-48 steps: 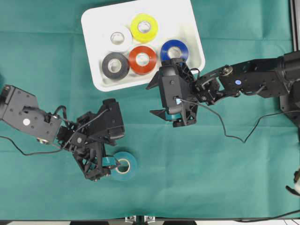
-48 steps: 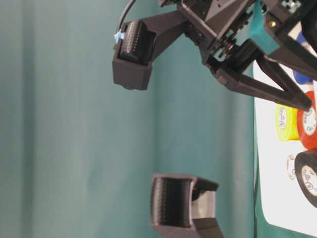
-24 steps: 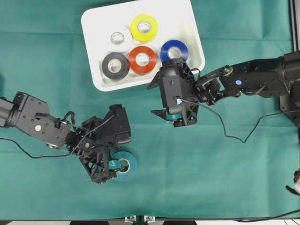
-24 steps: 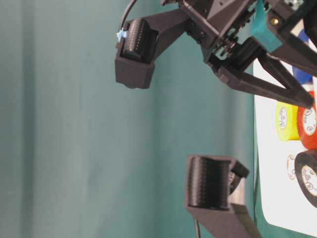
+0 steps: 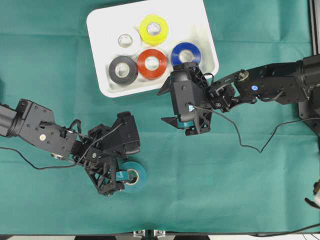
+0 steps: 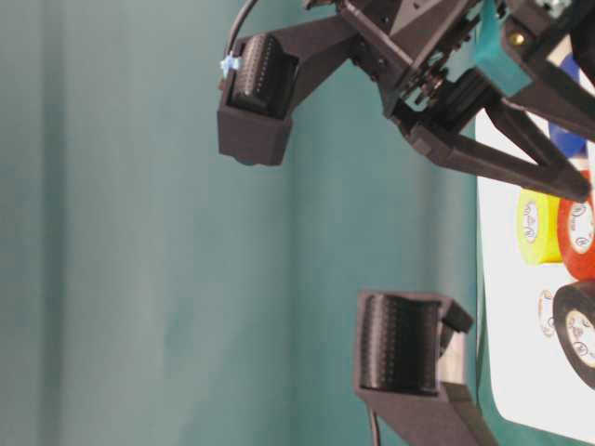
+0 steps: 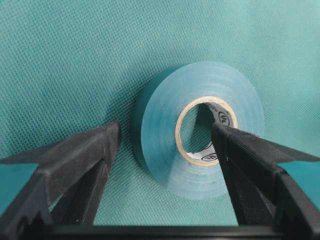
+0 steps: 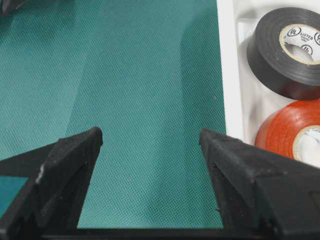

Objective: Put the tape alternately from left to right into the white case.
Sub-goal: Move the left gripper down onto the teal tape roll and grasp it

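Two pincers are in view. The left pincer (image 7: 165,145) is down at the teal roll (image 7: 200,127), its jaws parted around one side of the ring: one finger (image 7: 240,150) stands inside the pale cardboard core, the other sits just outside the roll's outer wall, with a sliver of cloth showing between it and the tape. From the wrist view it cannot be told whether the inner finger presses the core — the jaws are not clamped tight on the roll. The teal roll lies flat on the green cloth of the worktop (image 5: 240,190), well apart from the white case (image 5: 100,25).

The right pincer (image 8: 150,145) hangs with its jaws spread wide and nothing between them, over bare green cloth just beside the case's near rim.

Six rolls of tape in all: one on the cloth, five in the case. Inside the case lie one white roll (image 5: 128,41), one yellow roll (image 5: 153,29), one black roll (image 5: 123,69), one red roll (image 5: 152,63) and one blue roll (image 5: 185,53) — all flat, cores up. The black and red touch; the blue sits near the case's right rim, partly behind the right arm's wrist in the overhead view.
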### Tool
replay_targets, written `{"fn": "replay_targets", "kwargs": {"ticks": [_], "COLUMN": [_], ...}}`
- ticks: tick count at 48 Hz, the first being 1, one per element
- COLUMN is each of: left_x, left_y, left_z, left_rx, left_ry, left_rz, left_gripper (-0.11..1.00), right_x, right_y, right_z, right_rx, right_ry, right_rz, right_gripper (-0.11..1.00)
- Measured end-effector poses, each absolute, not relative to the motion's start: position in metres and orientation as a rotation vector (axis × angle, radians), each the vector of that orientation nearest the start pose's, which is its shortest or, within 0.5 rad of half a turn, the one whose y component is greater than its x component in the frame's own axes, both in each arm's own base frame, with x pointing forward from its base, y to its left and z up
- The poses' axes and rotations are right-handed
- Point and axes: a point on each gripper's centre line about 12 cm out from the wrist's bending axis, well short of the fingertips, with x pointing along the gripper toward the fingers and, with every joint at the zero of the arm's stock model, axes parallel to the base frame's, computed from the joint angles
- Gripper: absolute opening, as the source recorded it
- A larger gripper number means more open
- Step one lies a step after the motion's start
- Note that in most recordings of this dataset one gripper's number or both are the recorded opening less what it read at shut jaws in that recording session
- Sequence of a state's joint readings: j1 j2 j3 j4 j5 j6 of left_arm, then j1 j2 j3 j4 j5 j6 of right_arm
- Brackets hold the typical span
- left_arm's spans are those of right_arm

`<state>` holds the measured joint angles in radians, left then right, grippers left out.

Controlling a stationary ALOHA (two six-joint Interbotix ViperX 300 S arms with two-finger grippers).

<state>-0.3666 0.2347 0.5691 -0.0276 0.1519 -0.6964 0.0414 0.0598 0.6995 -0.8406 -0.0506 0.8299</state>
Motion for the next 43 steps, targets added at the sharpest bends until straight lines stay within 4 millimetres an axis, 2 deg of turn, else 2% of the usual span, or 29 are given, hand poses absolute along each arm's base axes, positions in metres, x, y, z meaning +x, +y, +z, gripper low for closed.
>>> {"fn": "replay_targets", "kwargs": {"ticks": [4,11,15,43], "left_x": [0.3772,0.3759,0.3763,0.3723], "left_y": [-0.1455,-0.1436,-0.1444,-0.1429], "left_z": [0.0918,0.0889,0.0902,0.096], "left_rx": [-0.484,-0.473,-0.463,-0.465], "left_ry": [1.03,1.053,1.051,1.058], "left_rz": [0.021,0.032,0.025,0.03], "left_gripper": [0.31,0.06,-0.02,-0.02], "right_x": [0.3828,0.3829,0.3829,0.3828], "right_y": [0.0209,0.0203,0.0203,0.0202], "right_z": [0.138,0.138,0.138,0.1379], "right_rx": [-0.012,-0.011,-0.012,-0.013], "right_ry": [0.725,0.725,0.725,0.726], "right_rz": [0.081,0.079,0.08,0.079], "right_gripper": [0.86,0.86,0.86,0.86]}}
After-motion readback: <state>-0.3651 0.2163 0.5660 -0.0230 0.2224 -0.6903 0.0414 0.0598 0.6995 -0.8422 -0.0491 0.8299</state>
